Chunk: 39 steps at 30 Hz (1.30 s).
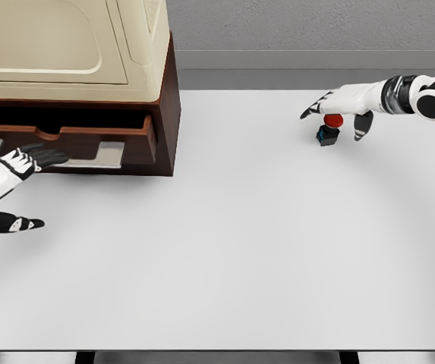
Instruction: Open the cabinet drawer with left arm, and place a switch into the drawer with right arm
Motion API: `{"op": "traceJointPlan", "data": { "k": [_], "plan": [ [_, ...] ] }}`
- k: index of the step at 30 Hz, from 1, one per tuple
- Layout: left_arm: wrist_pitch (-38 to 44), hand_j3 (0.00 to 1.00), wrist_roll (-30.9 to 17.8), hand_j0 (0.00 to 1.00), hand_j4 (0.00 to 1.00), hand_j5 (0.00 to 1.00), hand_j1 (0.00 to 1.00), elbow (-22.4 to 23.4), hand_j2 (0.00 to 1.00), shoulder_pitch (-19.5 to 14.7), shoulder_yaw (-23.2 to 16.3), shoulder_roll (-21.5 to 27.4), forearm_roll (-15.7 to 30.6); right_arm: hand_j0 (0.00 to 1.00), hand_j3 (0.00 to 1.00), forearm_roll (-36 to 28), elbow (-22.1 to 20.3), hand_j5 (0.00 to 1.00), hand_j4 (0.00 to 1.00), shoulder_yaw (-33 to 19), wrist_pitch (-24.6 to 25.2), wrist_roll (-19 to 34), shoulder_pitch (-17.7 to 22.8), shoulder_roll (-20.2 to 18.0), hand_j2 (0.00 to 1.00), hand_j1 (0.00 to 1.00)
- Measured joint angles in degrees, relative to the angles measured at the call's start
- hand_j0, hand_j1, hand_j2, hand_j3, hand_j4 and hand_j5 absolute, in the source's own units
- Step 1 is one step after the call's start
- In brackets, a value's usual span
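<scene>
Right hand [340, 106]: hovers at the far right of the white table [240, 250], arm entering from the right edge. Fingers spread and hanging down, holding nothing; thumb side and fingers straddle the space over the switch [329, 130]. The switch, a small dark block with a red button on top, stands upright on the table directly beneath the palm, slightly toward the viewer. Contact between fingers and button cannot be confirmed; they appear just above it.

Left hand [33, 159]: lies at the front of the cabinet drawer [88, 136], dark fingers extended flat against the pale handle plate. Whether they hook the handle cannot be told. The drawer stands only slightly pulled from the brown cabinet [168, 114].

Governing relation: the switch sits below the right hand and well apart from the drawer, which lies far to the left across the table. Judgement: the drawer likely needs more opening first, then comes a short descent and closing grasp, and a long leftward carry
</scene>
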Motion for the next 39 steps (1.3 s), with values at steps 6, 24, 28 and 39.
{"op": "traceJointPlan", "data": {
  "k": [6, 24, 28, 39],
  "plan": [
    [-0.2, 1.00, -0.1, 1.00, 1.00, 1.00, 1.00, -1.5, 1.00, 3.6, 3.7, -0.1, -1.3, 1.00, 1.00, -0.1, 0.0, 1.00, 1.00, -0.2, 0.0, 0.0, -0.3, -0.1, 1.00, 1.00],
    [0.5, 1.00, -0.7, 1.00, 1.00, 1.00, 1.00, -4.6, 1.00, 7.1, 13.5, 0.0, -2.3, 1.00, 1.00, -0.6, -0.6, 1.00, 1.00, -0.8, 0.0, 0.0, -0.7, -2.4, 1.00, 1.00],
    [0.5, 1.00, -0.7, 1.00, 1.00, 1.00, 1.00, -4.6, 1.00, 3.4, 14.6, -0.3, -2.2, 1.00, 1.00, -0.6, -0.6, 1.00, 1.00, -0.8, 0.0, 0.0, -1.0, -2.4, 1.00, 1.00],
    [0.5, 1.00, -1.2, 1.00, 1.00, 1.00, 1.00, -4.7, 1.00, -1.8, 13.5, -6.4, -2.5, 1.00, 1.00, -0.3, -0.7, 1.00, 1.00, -0.6, 0.0, 0.0, -0.4, -2.0, 1.00, 1.00]
  ]
}}
